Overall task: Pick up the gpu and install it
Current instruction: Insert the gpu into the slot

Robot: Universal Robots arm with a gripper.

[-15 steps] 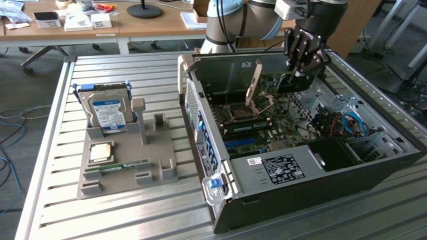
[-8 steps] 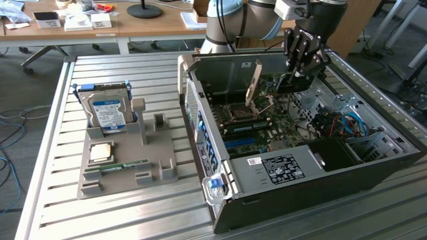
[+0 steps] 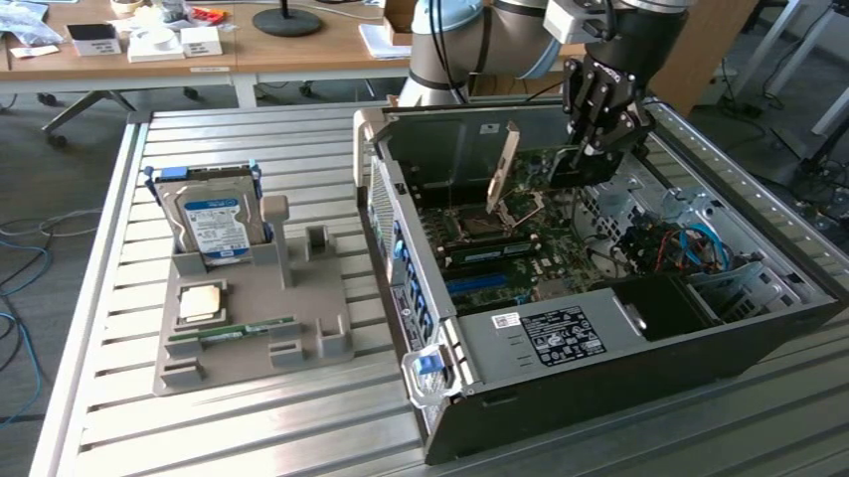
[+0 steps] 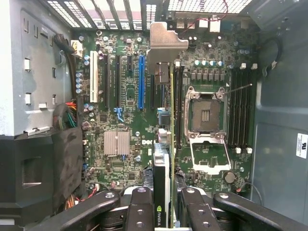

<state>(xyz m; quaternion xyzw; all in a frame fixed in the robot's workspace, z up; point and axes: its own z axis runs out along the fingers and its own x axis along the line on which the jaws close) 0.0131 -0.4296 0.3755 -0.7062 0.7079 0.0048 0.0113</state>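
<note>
A slatted aluminium table (image 3: 265,417) is shown bearing an open black steel computer tower case (image 3: 743,328), laid on its side, with its green motherboard (image 4: 120,110) exposed straight beyond the fingertips. A grey moulded parts tray (image 3: 179,373) is set well off to one side of the fingers.

The thin, dark rectangular gpu card (image 4: 162,168) is held edge-on above the motherboard, clamped between the black fingers (image 4: 139,211) of the robot's gripper (image 4: 163,197). Its silver slot bracket (image 4: 161,43) is carried at the end farthest from the fingers.

The card is judged light and stiff but fragile. It is best pinched across its flat faces near one end, as here, with the contact edge left untouched. With so much of the card hanging beyond the fingers, it could tilt under side load.

Print on the black power supply's label (image 3: 564,333) and on the blue-and-white label of the silver hard drive (image 3: 219,224) in the tray cannot be read. "DELL" is printed in white on the motherboard just beyond the fingertips, and a green NVIDIA mark is seen on the card's edge between the fingers.
</note>
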